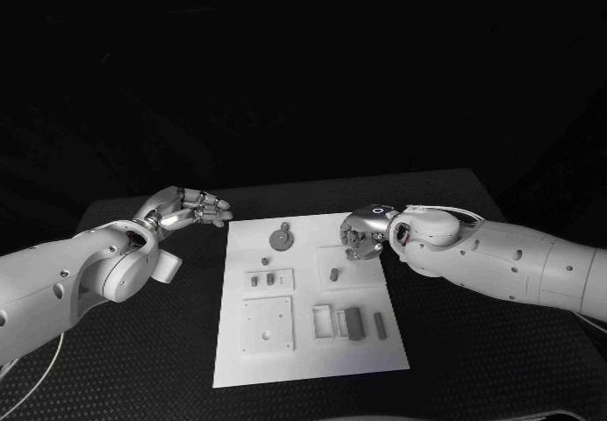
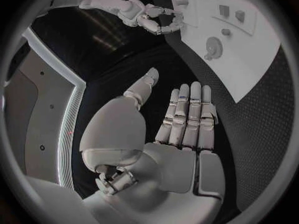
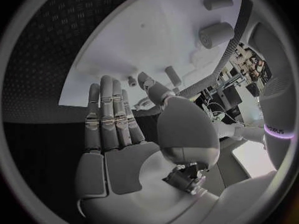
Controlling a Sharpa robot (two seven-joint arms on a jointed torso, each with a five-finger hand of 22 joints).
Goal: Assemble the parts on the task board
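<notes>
The board [image 1: 308, 303] lies flat in the middle of the black counter [image 1: 481, 342]. Both arms are up near its far end, one on each side.

The left robot hand [image 1: 189, 209] is off the board, over the counter just beside its far left corner. Its fingers are straight and apart, and it holds nothing. The right robot hand [image 1: 364, 232] is over the far right edge of the board. Its fingers look bent down, but the right wrist view shows them straight with nothing in the palm, so I think it is empty too.

The step now looks like reaching for a first part. To do it well, the right robot hand should go down slowly onto the small peg [image 1: 334, 274] that is near it. It should pinch the peg from the sides and lift it straight up, so it does not knock the other parts.

The board is white and has low square blocks on it. A round disc [image 1: 281, 238] lies near the far end. A square plate [image 1: 267, 324] sits at the near left. Some bars [image 1: 351, 323] lie side by side at the near right. The parts look grey and small.
</notes>
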